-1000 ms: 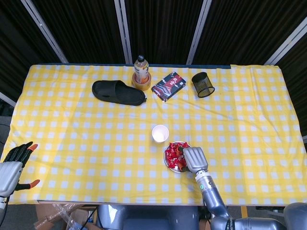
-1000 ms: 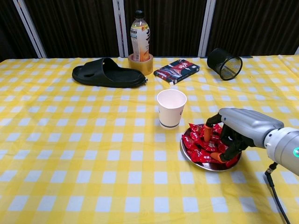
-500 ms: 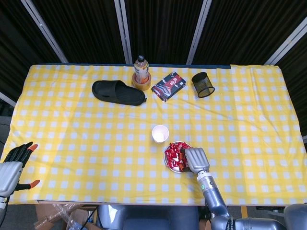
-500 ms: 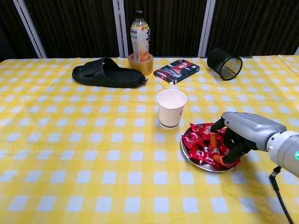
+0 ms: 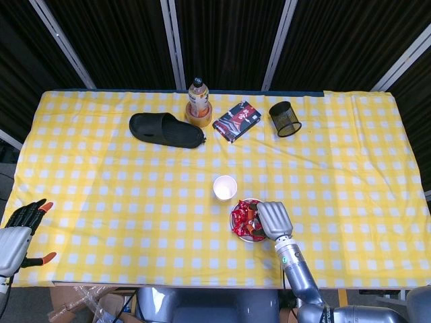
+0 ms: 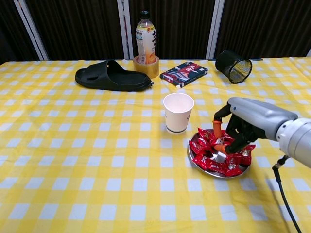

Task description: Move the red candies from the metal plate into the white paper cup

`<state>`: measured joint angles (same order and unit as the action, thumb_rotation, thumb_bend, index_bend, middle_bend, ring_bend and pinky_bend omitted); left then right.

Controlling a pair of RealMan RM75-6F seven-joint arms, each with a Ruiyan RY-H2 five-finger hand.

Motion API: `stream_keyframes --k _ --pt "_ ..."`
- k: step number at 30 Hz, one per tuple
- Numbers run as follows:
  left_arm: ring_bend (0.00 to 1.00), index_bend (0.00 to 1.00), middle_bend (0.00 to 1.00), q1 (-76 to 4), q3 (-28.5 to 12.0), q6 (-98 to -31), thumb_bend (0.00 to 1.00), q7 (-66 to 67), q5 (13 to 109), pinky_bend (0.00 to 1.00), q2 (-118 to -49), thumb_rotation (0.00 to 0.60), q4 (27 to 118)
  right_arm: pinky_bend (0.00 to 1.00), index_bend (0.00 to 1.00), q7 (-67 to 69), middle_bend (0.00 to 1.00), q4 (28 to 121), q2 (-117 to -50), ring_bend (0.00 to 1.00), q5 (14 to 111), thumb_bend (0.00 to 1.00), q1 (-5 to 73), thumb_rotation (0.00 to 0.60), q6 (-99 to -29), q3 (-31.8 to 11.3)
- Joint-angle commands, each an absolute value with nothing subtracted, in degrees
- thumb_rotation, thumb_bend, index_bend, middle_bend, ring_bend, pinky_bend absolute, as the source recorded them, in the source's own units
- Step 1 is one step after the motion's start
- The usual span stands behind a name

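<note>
The right robot hand has lifted slightly above the red candies.

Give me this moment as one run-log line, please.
right hand: fingers over red candies in metal plate, grasp unclear | left hand: idle, open | white paper cup: upright

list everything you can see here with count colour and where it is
red candies: a pile, red, on the metal plate
metal plate: one, silver, near centre, right of the cup
white paper cup: one, white, upright, centre
slipper: one, black, far left of centre
bottle: one, clear with orange label, standing in the tape roll
tape roll: one, tan, far edge
book: one, dark red, far centre
mesh cup: one, black, tipped over, far right
tablecloth: one, yellow-white check
left hand: open, table's near left corner
right hand: over the plate, fingers among candies
</note>
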<state>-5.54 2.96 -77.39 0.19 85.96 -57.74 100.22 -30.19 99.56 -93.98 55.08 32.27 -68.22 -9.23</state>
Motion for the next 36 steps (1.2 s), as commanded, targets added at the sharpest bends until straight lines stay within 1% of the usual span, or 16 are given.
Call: stream_keyframes --k 1,6,11,18,22,25,27,30,32,36 --pt "0.00 0.00 0.00 -5.53 2.96 -77.38 0.03 0.29 85.90 0.00 -57.73 0.600 100.23 0.87 0.65 -30.20 0.93 101.13 -92.40 0.93 54.72 0.43 33.32 0.600 -68.33 -11.84" --pt "0.00 0.00 0.00 -5.58 2.90 -77.23 0.03 0.48 85.65 0.00 -57.77 0.600 100.33 0.87 0.65 -30.93 0.93 102.10 -91.53 0.93 51.48 0.43 35.79 0.600 -67.15 -16.02" --pt "0.00 0.00 0.00 -5.75 2.83 -76.80 0.03 0.30 85.32 0.00 -57.80 0.600 100.34 0.87 0.65 -31.38 0.93 100.75 -92.75 0.93 48.52 0.43 38.93 0.600 -65.76 -19.25" --pt "0.00 0.00 0.00 -6.11 2.60 -75.58 0.03 -0.19 83.91 0.00 -57.47 0.600 100.90 0.87 0.65 -32.01 0.93 96.69 -95.59 0.93 45.58 0.43 42.76 0.600 -64.04 -21.04" --pt "0.00 0.00 0.00 -6.27 2.53 -75.04 0.03 -0.38 83.33 0.00 -57.23 0.600 101.23 0.87 0.64 -32.39 0.93 93.76 -97.27 0.93 44.41 0.43 44.73 0.600 -63.17 -21.26" --pt "0.00 0.00 0.00 -6.39 2.47 -74.65 0.03 -0.48 82.85 0.00 -57.11 0.600 101.47 0.87 0.55 -32.60 0.93 91.62 -98.31 0.92 43.40 0.43 45.72 0.600 -62.81 -21.15" --pt "0.00 0.00 0.00 -6.42 2.40 -74.56 0.03 -0.65 82.63 0.00 -57.01 0.600 101.64 0.87 0.47 -32.42 0.93 90.81 -98.75 0.92 42.45 0.43 46.08 0.600 -62.46 -21.10" --pt "0.00 0.00 0.00 -6.46 2.41 -74.43 0.03 -0.68 82.59 0.00 -56.94 0.600 101.71 0.87 0.38 -32.26 0.93 90.36 -99.06 0.92 42.52 0.43 46.41 0.600 -62.73 -20.78" --pt "0.00 0.00 0.00 -6.49 2.45 -74.35 0.03 -0.65 82.58 0.00 -56.90 0.600 101.76 0.87 0.36 -31.95 0.93 90.55 -99.14 0.92 42.75 0.42 46.45 0.600 -63.19 -20.80" --pt "0.00 0.00 0.00 -6.47 2.40 -74.45 0.03 -0.71 82.57 0.00 -56.92 0.600 101.84 0.87 0.35 -32.06 0.93 92.07 -98.38 0.92 43.80 0.42 46.20 0.600 -64.54 -20.22"
